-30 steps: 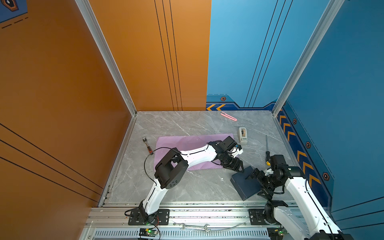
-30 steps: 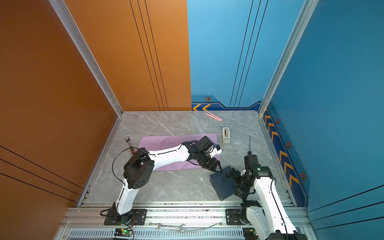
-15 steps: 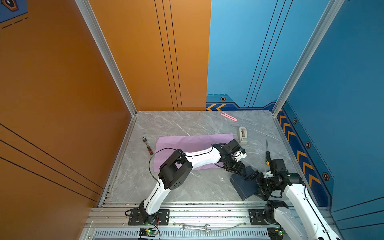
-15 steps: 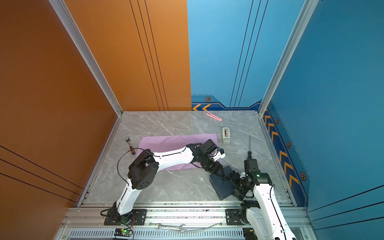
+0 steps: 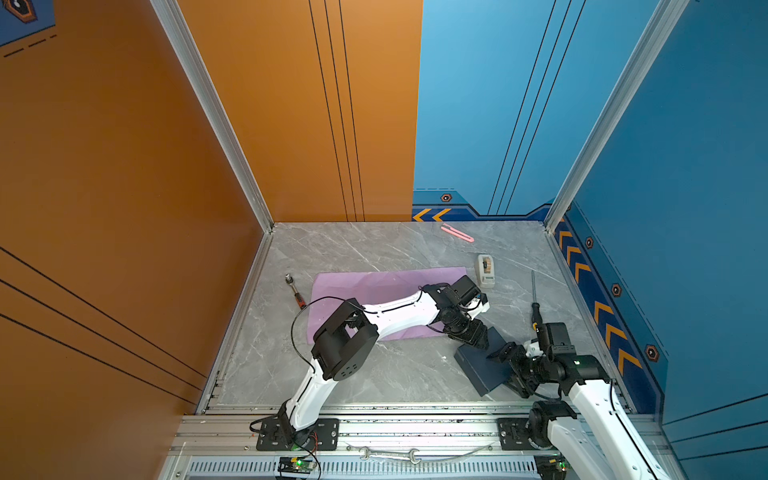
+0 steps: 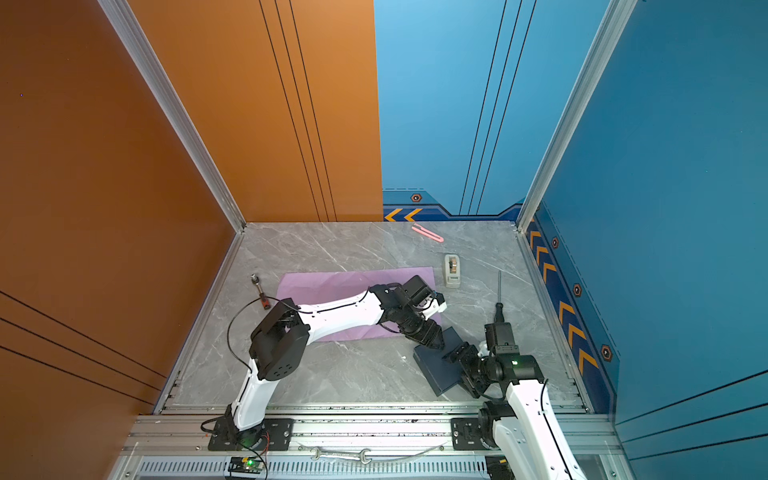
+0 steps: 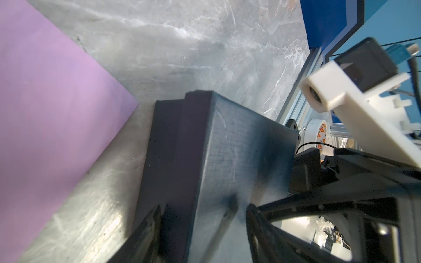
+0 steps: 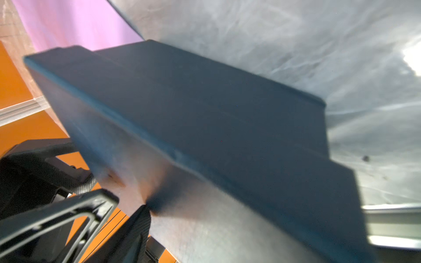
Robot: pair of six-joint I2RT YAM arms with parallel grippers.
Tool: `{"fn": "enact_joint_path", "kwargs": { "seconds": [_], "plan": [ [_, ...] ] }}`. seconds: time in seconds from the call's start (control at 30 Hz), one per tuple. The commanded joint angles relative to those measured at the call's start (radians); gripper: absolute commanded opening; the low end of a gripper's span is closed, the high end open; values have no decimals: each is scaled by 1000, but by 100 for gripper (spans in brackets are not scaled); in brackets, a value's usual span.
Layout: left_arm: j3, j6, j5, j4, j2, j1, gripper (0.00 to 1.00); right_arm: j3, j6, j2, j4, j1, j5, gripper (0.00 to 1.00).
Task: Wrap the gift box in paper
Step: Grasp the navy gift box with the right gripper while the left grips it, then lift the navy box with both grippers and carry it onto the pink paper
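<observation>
Logged gift box (image 5: 477, 368): low, square, matte dark navy, lid on, turned diagonal at front right of grey marbled surface (image 5: 374, 374), just off near right corner of paper (image 5: 374, 286). Could not tell level from tipped. Logged paper: lilac side up, creased, spread flat mid-surface, long edges left to right, near part hidden.

From my console I count one gift box (image 5: 478, 370), one sheet of paper (image 5: 374, 282), one tape dispenser (image 5: 485, 270), one pink cutter (image 5: 457, 232) and one wrench (image 5: 388, 454). There are two screwdriver-like tools: a red-handled tool (image 5: 296, 293) and a long black tool (image 5: 534, 305). Two arms work here, the left arm (image 5: 399, 313) and the right arm (image 5: 594, 399).
</observation>
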Motion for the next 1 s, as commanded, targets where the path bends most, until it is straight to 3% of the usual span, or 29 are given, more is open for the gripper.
{"fn": "enact_joint_path", "kwargs": {
  "seconds": [0.0, 0.97],
  "plan": [
    [1, 12, 109, 9, -80, -34, 60, -16, 49, -1, 160, 33, 16, 78],
    [-99, 58, 32, 9, -178, 31, 60, -25, 221, 43, 527, 292, 264, 75]
  ]
}}
